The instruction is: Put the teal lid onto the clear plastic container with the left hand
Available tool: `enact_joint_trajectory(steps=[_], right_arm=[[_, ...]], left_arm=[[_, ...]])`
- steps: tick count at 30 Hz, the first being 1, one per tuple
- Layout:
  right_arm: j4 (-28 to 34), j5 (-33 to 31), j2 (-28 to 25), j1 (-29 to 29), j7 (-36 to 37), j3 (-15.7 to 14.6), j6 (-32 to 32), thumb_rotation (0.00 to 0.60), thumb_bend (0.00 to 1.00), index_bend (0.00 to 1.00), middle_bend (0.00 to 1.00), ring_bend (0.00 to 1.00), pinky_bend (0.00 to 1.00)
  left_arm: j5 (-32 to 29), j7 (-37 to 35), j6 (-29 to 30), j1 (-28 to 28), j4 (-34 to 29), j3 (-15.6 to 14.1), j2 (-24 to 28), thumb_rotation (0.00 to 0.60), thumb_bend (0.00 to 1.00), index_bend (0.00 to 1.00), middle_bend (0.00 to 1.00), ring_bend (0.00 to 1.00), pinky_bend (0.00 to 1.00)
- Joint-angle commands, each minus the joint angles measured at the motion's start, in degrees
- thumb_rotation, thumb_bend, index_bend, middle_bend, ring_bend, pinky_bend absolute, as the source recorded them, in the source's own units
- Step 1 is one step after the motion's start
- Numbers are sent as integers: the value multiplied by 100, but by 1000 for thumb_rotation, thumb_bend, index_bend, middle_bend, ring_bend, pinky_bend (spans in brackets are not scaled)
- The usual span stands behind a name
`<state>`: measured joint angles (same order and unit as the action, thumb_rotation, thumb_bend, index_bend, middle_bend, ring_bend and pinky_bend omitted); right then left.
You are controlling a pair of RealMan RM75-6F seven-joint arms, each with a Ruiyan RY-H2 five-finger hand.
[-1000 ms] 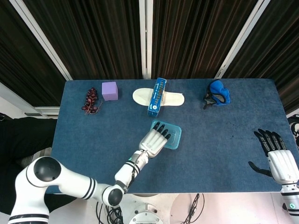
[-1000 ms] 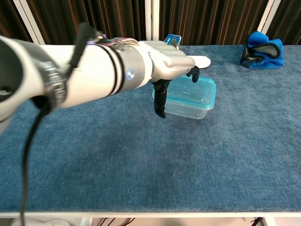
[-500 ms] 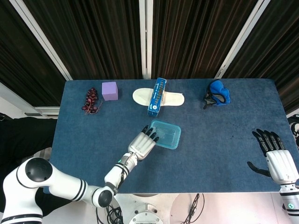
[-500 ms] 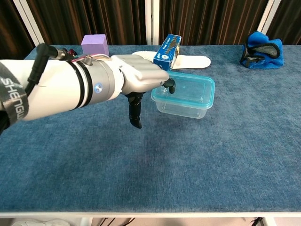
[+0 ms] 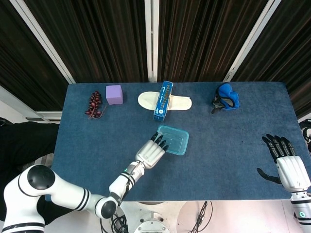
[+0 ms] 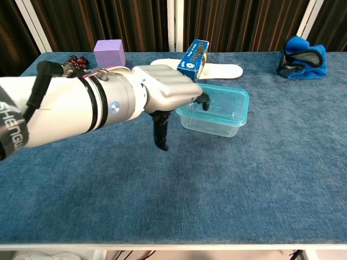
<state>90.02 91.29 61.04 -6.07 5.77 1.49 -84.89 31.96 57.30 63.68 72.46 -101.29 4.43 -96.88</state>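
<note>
The clear plastic container [image 5: 174,140] stands mid-table with the teal lid [image 5: 177,137] lying on its rim. From the chest, the lid [image 6: 223,101] sits level on the clear walls of the container [image 6: 212,124]. My left hand [image 5: 151,151] lies flat just left of it, fingers stretched out, their tips at the lid's near-left edge. In the chest view the left hand [image 6: 162,95] holds nothing and its thumb hangs down beside the container. My right hand [image 5: 286,164] hovers at the table's right edge, fingers spread and empty.
Along the far edge lie dark grapes [image 5: 95,104], a purple cube [image 5: 113,94], a white insole [image 5: 182,102] with a blue box [image 5: 163,100] across it, and a blue mask [image 5: 225,96]. The blue box [image 6: 195,58] stands just behind the container.
My left hand slid back off the top of the lid toward me, then eased forward slightly to its edge. The lid stays on the container. The right hand barely moved.
</note>
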Motion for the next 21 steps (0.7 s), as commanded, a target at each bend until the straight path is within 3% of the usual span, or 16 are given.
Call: enact_joint_trajectory(steps=[1, 5, 21], right_arm=[[1, 1, 4, 3, 0, -2, -3, 600, 116, 0, 59, 0, 0], [6, 4, 1, 24, -6, -7, -34, 600, 116, 0, 59, 0, 0], [-56, -42, 2, 88, 69, -20, -67, 600, 116, 0, 59, 0, 0]], left_arm=[[284, -29, -73, 37, -55, 34, -43, 600, 0, 183, 130, 0, 44], [270, 9, -211, 148, 145, 148, -231, 600, 0, 183, 130, 0, 44], [-897, 348, -511, 751, 1332, 853, -789, 600, 0, 183, 130, 0, 45]])
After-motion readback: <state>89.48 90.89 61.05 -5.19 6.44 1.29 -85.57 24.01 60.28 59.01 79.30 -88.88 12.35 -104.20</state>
